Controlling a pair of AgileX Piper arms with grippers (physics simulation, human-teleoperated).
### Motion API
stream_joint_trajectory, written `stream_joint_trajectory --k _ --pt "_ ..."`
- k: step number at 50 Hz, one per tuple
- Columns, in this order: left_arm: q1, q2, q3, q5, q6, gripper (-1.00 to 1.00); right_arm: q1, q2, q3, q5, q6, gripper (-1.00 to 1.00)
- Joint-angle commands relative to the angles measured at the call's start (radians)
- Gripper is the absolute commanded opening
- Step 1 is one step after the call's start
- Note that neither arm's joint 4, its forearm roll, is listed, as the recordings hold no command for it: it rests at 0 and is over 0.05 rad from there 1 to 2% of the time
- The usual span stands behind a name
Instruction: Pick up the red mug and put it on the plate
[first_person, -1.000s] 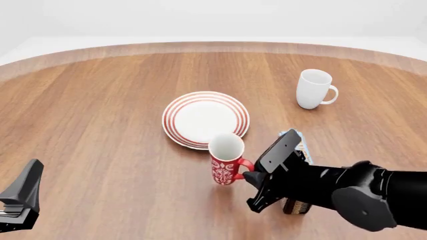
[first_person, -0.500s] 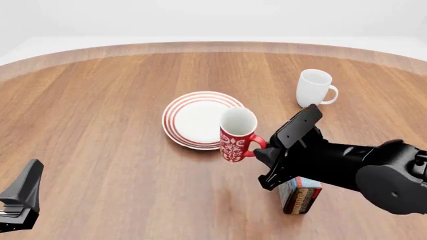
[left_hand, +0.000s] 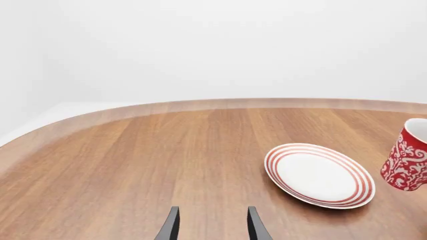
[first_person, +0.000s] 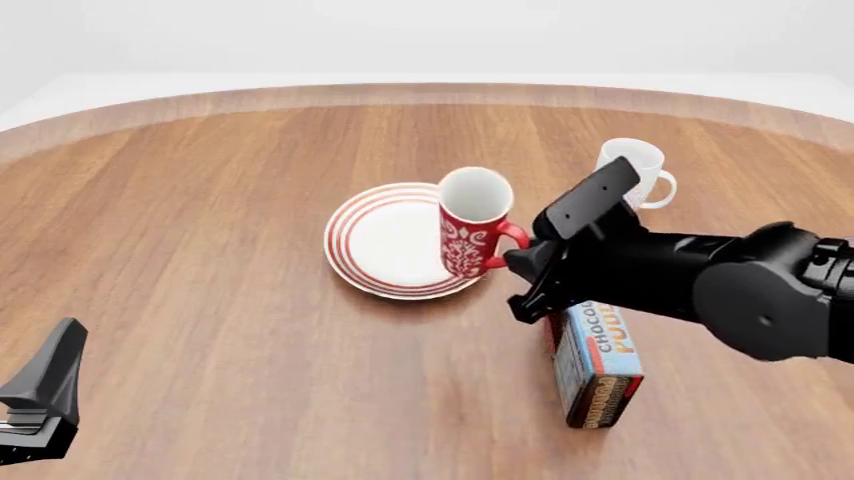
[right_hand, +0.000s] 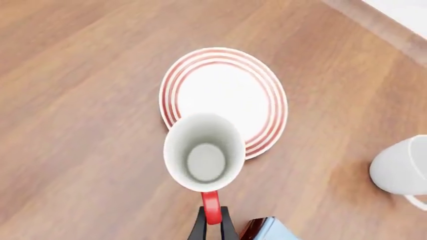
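Note:
The red mug (first_person: 471, 233) with its white pattern hangs upright in the air over the right edge of the plate (first_person: 387, 238), a white plate with red rings. My right gripper (first_person: 514, 258) is shut on the mug's red handle. In the right wrist view the fingers (right_hand: 210, 226) pinch the handle below the mug's white inside (right_hand: 204, 159), with the plate (right_hand: 233, 90) beyond it. My left gripper (left_hand: 210, 231) is open and empty near the table's front left corner; in its view the plate (left_hand: 320, 175) and the mug (left_hand: 407, 162) are far off.
A plain white mug (first_person: 641, 170) stands behind my right arm. A blue and orange box (first_person: 597, 362) stands on the table under my right arm. The table's curved far edge (first_person: 427, 92) runs across the back.
My right gripper has lifted the red mug off the table and carried it away from me, up over the plate's right edge. The box under the arm is uncovered. The left arm has not moved.

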Motion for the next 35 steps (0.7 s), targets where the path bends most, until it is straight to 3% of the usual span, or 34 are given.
stream_joint_trajectory --k 1,35 --pt "0.0 0.0 0.0 0.0 0.0 1.0 -0.015 0.074 -0.078 -0.005 -0.002 -1.0" --pt "0.0 0.0 0.0 0.0 0.0 1.0 -0.025 0.332 -0.299 -0.037 0.015 -1.0"
